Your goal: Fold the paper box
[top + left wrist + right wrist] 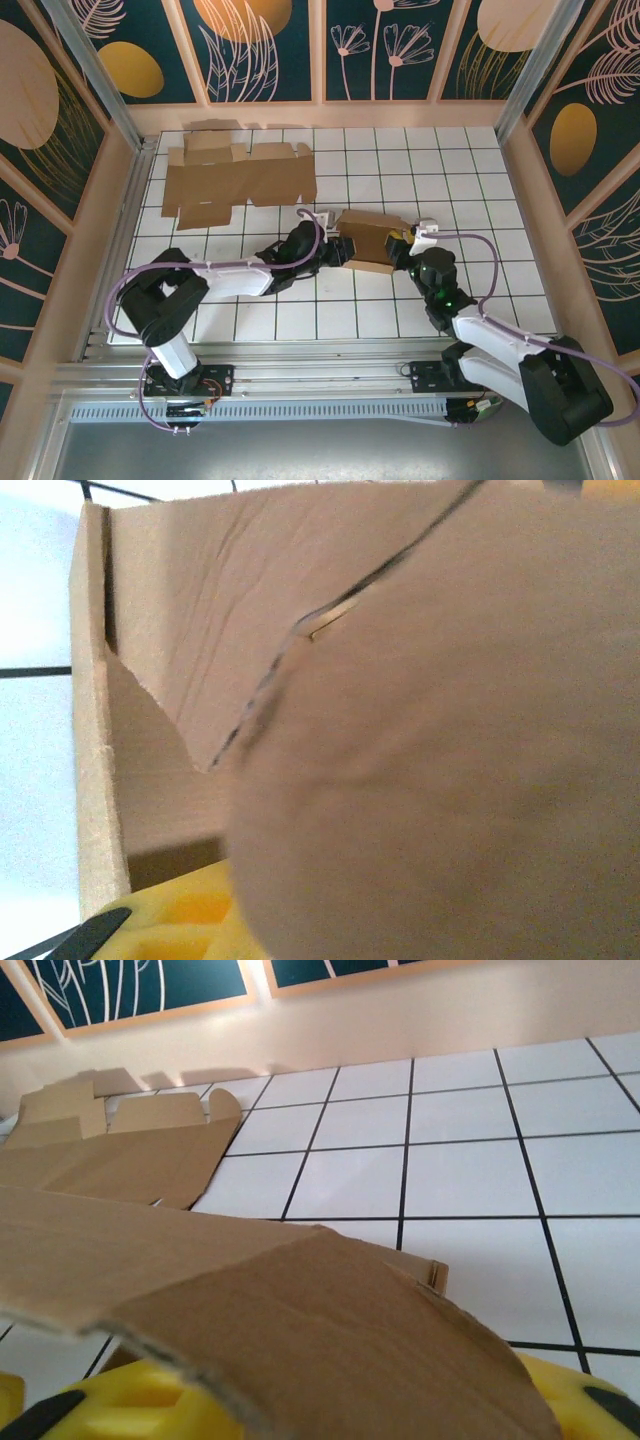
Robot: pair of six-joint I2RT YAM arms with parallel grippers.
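Note:
The paper box [366, 240] is a brown cardboard shape, partly folded, lying mid-table between my two grippers. My left gripper [335, 251] is at its left end. In the left wrist view the box's walls and a rounded flap [420, 780] crowd the lens, with one yellow finger [175, 915] showing beneath; the jaws are partly open. My right gripper [402, 244] is at the box's right end. In the right wrist view its yellow fingers [110, 1408] stand wide apart, open, and a box flap [300, 1310] lies over them.
A second, flat unfolded cardboard blank [240, 178] lies at the back left of the white gridded table [450, 180]; the same cardboard blank [120, 1155] shows in the right wrist view. Patterned walls enclose the table on three sides.

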